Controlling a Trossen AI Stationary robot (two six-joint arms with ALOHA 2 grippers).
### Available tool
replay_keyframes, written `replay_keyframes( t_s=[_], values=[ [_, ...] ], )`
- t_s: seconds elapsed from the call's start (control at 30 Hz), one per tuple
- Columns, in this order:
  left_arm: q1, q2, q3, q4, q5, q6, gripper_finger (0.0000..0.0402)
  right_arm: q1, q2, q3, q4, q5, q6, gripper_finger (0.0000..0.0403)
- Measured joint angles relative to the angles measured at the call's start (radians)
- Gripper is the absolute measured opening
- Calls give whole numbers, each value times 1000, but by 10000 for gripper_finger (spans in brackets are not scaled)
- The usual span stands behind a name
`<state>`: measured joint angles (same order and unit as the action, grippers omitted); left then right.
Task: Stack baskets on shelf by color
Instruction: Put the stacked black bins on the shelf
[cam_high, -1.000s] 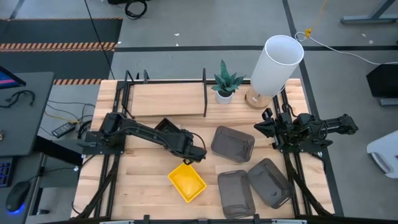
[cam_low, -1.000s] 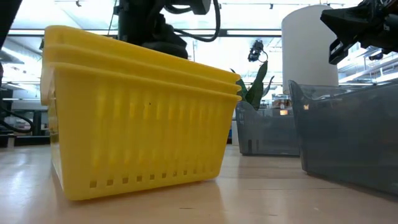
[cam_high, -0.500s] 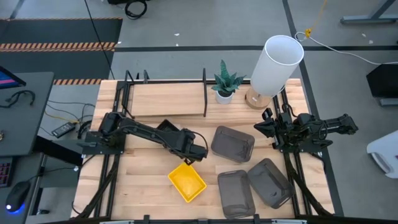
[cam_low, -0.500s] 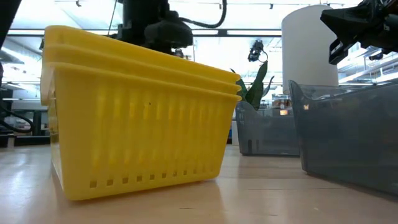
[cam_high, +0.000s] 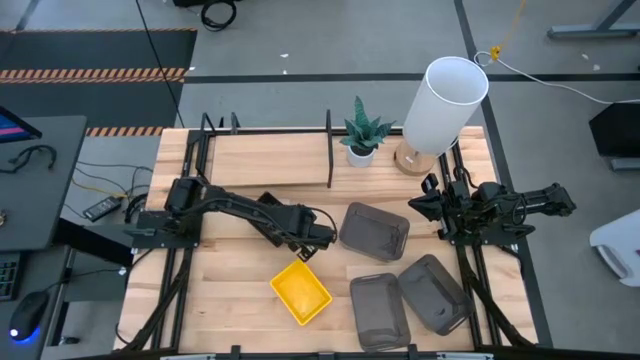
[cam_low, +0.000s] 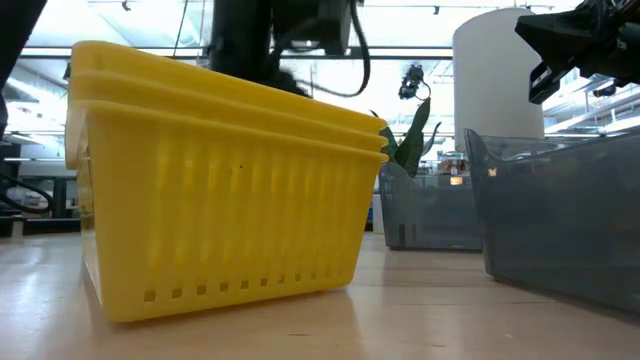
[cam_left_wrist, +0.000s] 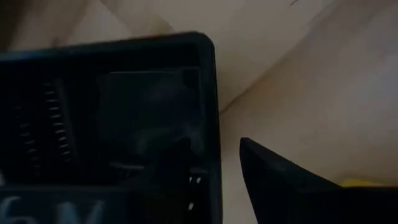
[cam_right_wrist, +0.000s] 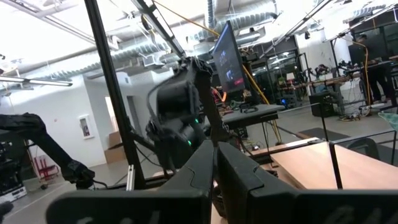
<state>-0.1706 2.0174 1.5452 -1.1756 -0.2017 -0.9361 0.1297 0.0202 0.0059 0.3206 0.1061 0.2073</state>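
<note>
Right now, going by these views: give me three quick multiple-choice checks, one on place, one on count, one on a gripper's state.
1. Where does the yellow basket stack sit?
A. on the shelf
B. on the tabletop, to the left of the grey baskets
C. inside a grey basket

2. How many grey baskets lie on the tabletop?
A. one
B. two
C. three

3. How is the right gripper?
A. shut, holding nothing
B. shut on a grey basket
C. open around the plant pot

Answers:
1. B: the high view shows the stack on bare wood in front of the shelf, apart from the grey baskets.
2. C: the high view shows three, all to the right of the yellow stack.
3. A: the right wrist view shows its fingers together with nothing between them.
</note>
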Motion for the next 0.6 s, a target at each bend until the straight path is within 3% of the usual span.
replay_keyframes(
  t_s=[0.17, 0.33, 0.43, 0.6],
  values=[
    [14, 2, -77, 71, 25, -13, 141, 0, 0, 0, -1, 0, 0, 27],
    [17, 1, -78, 69, 35, -3, 122, 0, 0, 0, -1, 0, 0, 27],
    [17, 0, -71, 69, 36, 25, 97, 0, 0, 0, -1, 0, 0, 27],
    [17, -11, -71, 56, 40, 93, 21, 0, 0, 0, -1, 0, 0, 27]
  ],
)
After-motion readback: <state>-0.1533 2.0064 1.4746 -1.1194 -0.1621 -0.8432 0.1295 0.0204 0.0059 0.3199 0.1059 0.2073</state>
